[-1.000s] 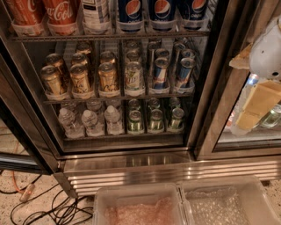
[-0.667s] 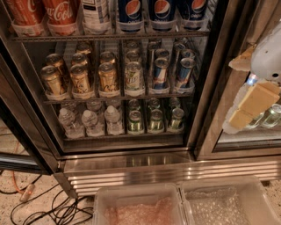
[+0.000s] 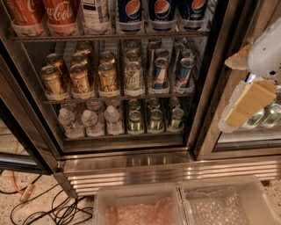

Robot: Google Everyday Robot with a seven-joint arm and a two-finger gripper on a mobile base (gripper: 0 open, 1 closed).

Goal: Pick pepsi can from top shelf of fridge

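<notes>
Three dark blue pepsi cans (image 3: pixel 130 10) with the round logo stand side by side in clear trays on the top shelf (image 3: pixel 109 36), a thin wire rack across the fridge (image 3: pixel 131 151). Only their lower parts show at the frame's top edge. My gripper (image 3: pixel 246 106), tan-padded under a white arm housing, hangs at the right in front of the neighbouring glass door. It is well to the right of and below the pepsi cans and touches nothing.
Red Coca-Cola cans (image 3: pixel 61 13) and a white can (image 3: pixel 94 11) stand left of the pepsi cans. The middle rack holds gold cans (image 3: pixel 80 79) and blue-silver energy cans (image 3: pixel 160 72); the lower rack holds water bottles (image 3: pixel 90 123) and green cans (image 3: pixel 135 119). Two clear bins (image 3: pixel 140 206) sit in front; cables (image 3: pixel 52 206) lie on the floor.
My gripper has drifted a little to the left at the right side of the view. The cans and shelves have not moved.
</notes>
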